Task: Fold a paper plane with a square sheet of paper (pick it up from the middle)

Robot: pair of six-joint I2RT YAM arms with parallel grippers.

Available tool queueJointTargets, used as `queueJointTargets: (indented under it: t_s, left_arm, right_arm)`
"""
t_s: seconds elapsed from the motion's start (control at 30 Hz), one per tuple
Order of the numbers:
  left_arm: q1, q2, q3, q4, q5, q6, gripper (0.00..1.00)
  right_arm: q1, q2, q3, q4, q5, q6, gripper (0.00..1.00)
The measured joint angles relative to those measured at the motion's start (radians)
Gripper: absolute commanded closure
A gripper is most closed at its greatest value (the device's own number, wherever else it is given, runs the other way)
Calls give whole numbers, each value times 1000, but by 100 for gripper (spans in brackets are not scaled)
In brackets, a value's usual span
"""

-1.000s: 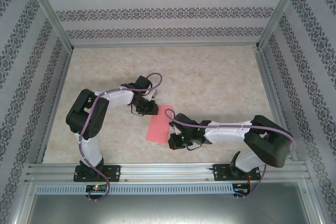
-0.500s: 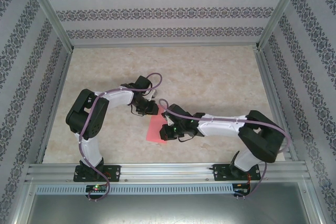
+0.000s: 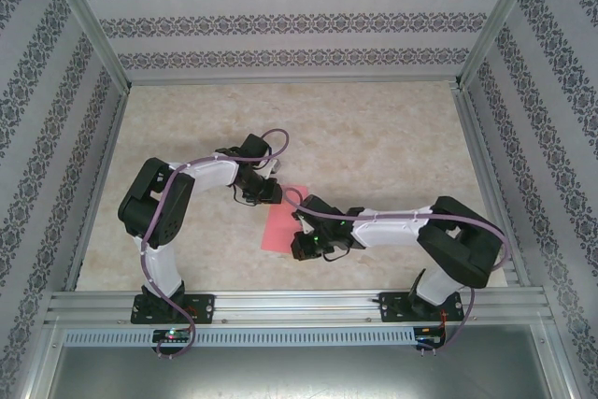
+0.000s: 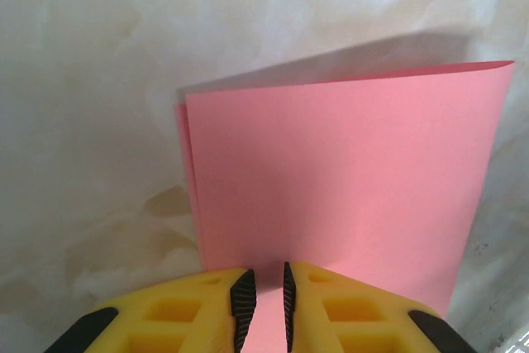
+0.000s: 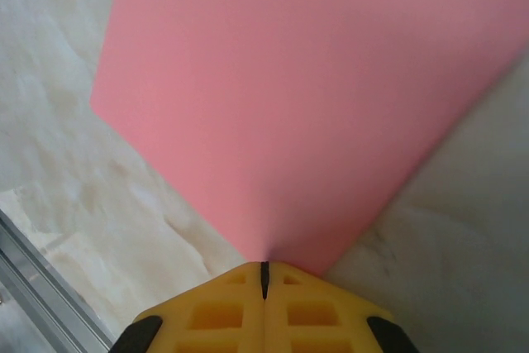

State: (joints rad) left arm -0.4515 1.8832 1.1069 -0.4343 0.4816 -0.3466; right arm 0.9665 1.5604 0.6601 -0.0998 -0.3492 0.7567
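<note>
Where the 2 arms meet on the table [image 3: 392, 137], the sheet [image 3: 278, 228] (plain pink, doubled over) lies; the left gripper [image 4: 264, 277] rests on it, fingers apart, and the right gripper [image 5: 264, 269] is clenched tight, tips at its corner.

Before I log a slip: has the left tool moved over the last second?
No. The left tool stays put near the middle of the table, partly open on the pink paper.
</note>
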Motion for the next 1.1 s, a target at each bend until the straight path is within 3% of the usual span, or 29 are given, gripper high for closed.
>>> queueJointTargets:
  t_s: [0.2, 0.53, 1.1]
  left_arm:
    - [0, 0, 0, 0, 0, 0, 75]
    - [0, -3, 0, 0, 1, 0, 75]
    - [1, -3, -2, 0, 5, 0, 75]
  right_arm:
    - [-34, -46, -20, -29, -9, 16, 85]
    - [-265, -97, -19, 55, -26, 59, 62]
    - [-348, 156, 147, 106, -95, 26, 58]
